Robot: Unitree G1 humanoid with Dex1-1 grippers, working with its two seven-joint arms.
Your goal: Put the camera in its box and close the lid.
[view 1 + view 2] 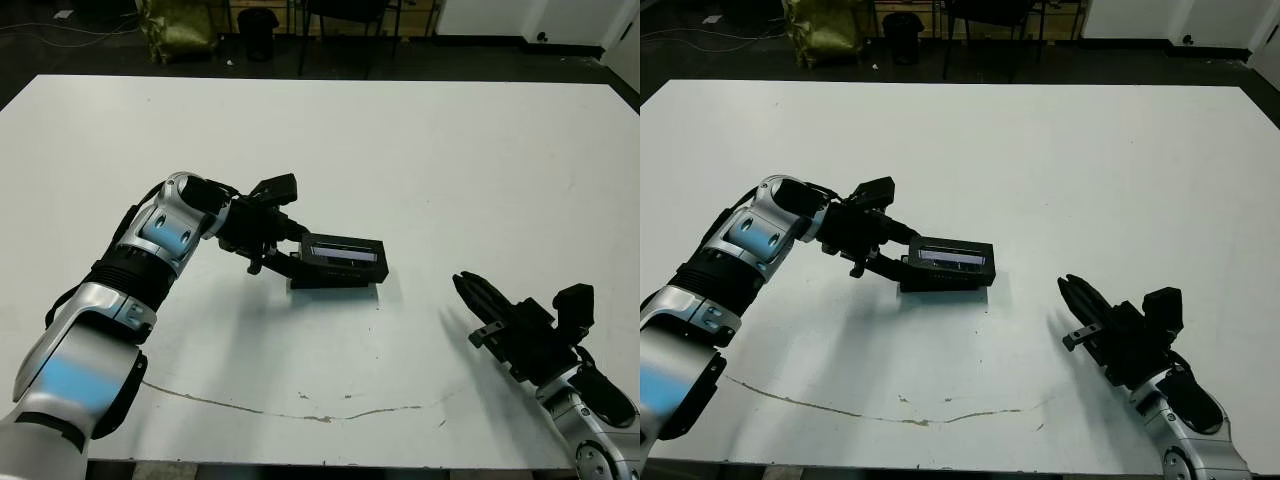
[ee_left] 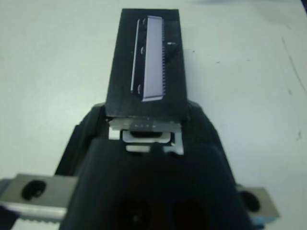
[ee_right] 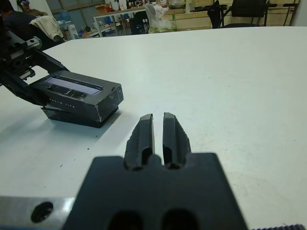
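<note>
The lid (image 1: 345,251), black with a pale grey stripe along its top, lies slightly tilted over the box (image 1: 335,284). A black side of the box shows beneath it. My left gripper (image 1: 298,255) is shut on the lid's left end; in the left wrist view the lid (image 2: 148,62) runs straight out from between the fingers. The camera is hidden. My right gripper (image 1: 468,290) hovers near the table's front right, well apart from the box, shut and holding nothing. In the right wrist view its fingers (image 3: 144,132) stand almost touching.
A thin dark crack line (image 1: 300,412) runs across the white table (image 1: 450,150) near its front edge. Chairs and a bag (image 1: 180,25) stand on the dark floor beyond the far edge.
</note>
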